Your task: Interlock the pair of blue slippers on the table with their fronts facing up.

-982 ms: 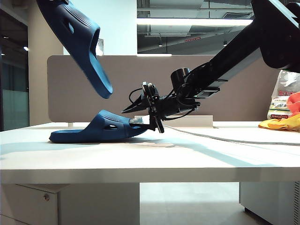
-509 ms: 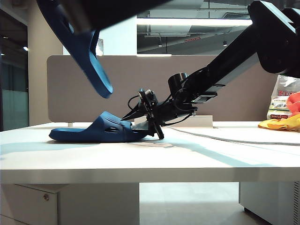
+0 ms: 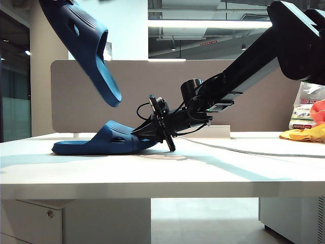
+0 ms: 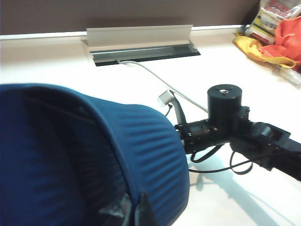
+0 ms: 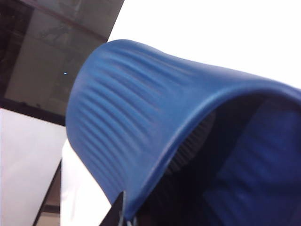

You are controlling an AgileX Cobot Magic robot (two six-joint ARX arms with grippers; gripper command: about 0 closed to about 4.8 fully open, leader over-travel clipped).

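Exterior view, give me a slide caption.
Right gripper clamps slipper on table; left arm's slipper hangs above.

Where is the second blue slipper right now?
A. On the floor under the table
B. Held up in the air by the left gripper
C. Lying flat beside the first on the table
B: the raised slipper hangs clear above the table, clamped in the left gripper.
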